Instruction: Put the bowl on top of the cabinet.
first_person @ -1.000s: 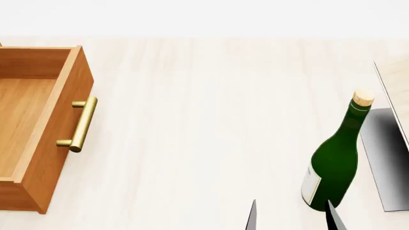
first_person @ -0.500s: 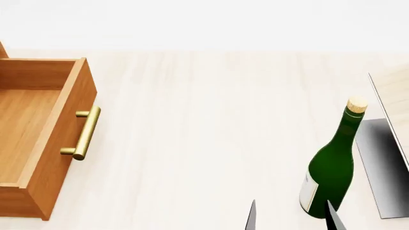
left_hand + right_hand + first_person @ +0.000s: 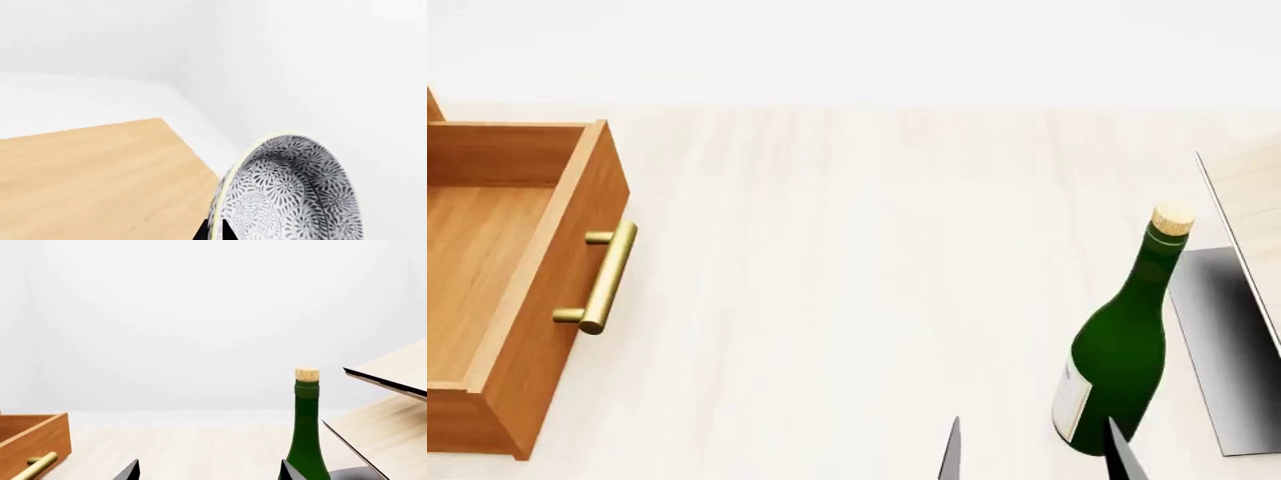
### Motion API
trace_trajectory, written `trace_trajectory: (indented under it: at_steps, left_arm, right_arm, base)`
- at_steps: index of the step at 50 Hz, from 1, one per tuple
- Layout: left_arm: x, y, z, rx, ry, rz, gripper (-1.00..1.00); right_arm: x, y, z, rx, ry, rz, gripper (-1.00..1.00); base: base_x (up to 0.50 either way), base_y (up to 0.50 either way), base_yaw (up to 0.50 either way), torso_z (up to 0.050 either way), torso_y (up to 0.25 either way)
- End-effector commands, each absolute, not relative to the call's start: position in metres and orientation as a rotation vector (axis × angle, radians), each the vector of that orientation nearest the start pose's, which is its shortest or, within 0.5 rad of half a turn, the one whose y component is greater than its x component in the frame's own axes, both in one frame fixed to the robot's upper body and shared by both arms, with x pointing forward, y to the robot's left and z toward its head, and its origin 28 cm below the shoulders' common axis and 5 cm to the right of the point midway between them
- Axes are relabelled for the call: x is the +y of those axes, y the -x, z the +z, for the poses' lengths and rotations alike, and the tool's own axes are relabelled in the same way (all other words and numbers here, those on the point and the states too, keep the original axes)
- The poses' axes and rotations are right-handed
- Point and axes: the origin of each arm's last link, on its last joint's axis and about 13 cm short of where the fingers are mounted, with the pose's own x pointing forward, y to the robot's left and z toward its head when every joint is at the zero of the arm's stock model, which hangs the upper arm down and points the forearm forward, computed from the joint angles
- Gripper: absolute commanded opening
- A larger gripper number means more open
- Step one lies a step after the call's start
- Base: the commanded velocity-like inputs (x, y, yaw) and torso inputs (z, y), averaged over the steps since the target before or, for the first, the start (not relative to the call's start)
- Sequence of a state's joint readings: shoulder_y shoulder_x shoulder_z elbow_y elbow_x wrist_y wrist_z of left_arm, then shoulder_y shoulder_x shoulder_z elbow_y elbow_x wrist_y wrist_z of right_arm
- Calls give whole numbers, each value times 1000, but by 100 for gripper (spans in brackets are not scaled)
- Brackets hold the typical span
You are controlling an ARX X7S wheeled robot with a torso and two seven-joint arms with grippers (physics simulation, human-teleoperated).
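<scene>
Left tool (image 3: 215, 232) mostly cropped, pinching bowl (image 3: 293, 192) rim.

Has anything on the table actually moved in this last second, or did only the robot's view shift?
Only the view shifted: the open drawer and green bottle slid lower in the head picture a second ago, then stopped. Neither moved on the table. The right hand kept its place, jaws apart.

The right gripper (image 3: 1034, 450) hovers low with its two dark fingers (image 3: 952, 452) spread apart, nothing between them. The left gripper's dark fingers (image 3: 212, 231) clamp the rim of the white, grey-patterned bowl (image 3: 293, 192).
</scene>
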State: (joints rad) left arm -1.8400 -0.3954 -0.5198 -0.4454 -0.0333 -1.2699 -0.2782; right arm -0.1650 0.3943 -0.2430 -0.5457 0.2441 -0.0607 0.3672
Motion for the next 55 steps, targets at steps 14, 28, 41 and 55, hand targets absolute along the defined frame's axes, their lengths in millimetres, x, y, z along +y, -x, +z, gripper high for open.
trace_trajectory:
  at_steps: [14,28,41,55]
  left_arm:
    - [416,-295,396,-21,870,730,-100]
    - [420,-302,383,35,832,783,-100]
    - [418,-313,372,87,827,783,-100]
    - [410,-311,382,66,776,768,100]
  right_arm:
    - [-106,-164,93,-347,-3,32,100]
    - [-105,-164,92,-343,0,36,100]
    - [-105,-165,92,-342,2,37,100]
    - [-106,-165,92,-342,-1,39,100]
  base:
    - [0,0,0,0,0]
    - [0,0,0,0,0]
    - [0,0,0,0,0]
    - [0,0,0,0,0]
